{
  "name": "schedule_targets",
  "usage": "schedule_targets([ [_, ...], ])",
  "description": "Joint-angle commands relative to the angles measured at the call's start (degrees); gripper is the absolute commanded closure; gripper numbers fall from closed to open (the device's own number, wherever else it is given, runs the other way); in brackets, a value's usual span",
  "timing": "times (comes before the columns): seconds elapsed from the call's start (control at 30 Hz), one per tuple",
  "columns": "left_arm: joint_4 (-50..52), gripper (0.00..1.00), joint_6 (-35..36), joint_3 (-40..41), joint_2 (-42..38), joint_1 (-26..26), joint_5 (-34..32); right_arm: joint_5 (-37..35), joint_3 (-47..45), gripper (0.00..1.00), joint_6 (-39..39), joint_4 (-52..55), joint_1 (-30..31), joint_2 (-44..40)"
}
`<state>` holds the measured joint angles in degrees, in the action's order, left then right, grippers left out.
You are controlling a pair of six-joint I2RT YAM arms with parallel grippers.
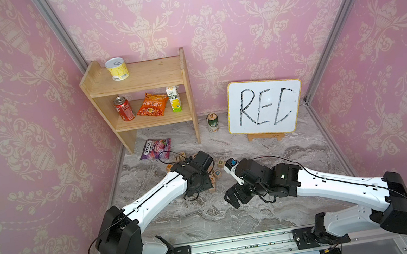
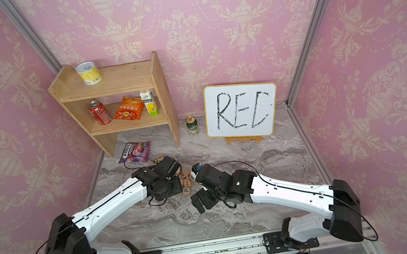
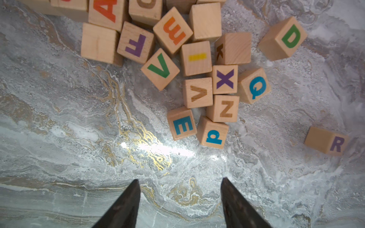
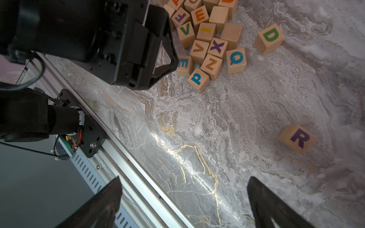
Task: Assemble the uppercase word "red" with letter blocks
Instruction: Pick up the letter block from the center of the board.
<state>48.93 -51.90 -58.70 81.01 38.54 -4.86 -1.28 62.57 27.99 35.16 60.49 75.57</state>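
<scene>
Closest in the left wrist view, the left gripper (image 3: 180, 179) has its jaws apart over the bare marble tabletop (image 3: 69, 118), gripping nothing, just short of the block pile (image 3: 196, 58). Farther from the pile, the right gripper (image 4: 184, 177) gapes wide, also empty. A blue E block (image 3: 182, 123) sits on the pile's edge facing the left gripper. The green D block (image 3: 284, 38) lies just beside the pile, and the R block (image 3: 335, 144), apparently dark purple, lies well apart from it.

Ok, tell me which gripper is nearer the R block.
Right. The right gripper has the R block just ahead of one of its fingers. The left gripper is by the blue E block, the R block well off to its side.
</scene>
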Motion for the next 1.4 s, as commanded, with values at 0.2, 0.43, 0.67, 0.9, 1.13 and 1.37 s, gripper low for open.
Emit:
schedule_targets([
  [0.2,-3.94,0.36,0.34,3.82,1.19,-3.05,3.21,1.80,4.14,0.00,-2.83,0.06,-0.19,3.48],
  [0.43,-6.89,0.36,0.95,3.28,4.36,-3.88,4.59,2.05,6.49,0.00,-3.72,0.90,-0.25,4.89],
  [0.67,-8.76,0.44,1.08,3.41,7.36,-4.95,5.81,1.81,7.78,0.00,-4.76,2.09,-0.25,6.14],
  [0.9,-10.42,0.45,2.04,2.58,10.22,-5.50,6.74,1.81,8.36,0.00,-5.22,2.81,-0.71,6.52],
  [1.13,-11.65,0.57,2.64,2.67,12.73,-5.90,7.23,1.28,7.85,0.00,-4.91,3.50,-1.15,5.64],
  [1.37,-9.75,0.74,2.54,1.11,13.16,-5.87,6.92,0.77,7.31,0.00,-4.61,4.06,-1.58,4.46],
])
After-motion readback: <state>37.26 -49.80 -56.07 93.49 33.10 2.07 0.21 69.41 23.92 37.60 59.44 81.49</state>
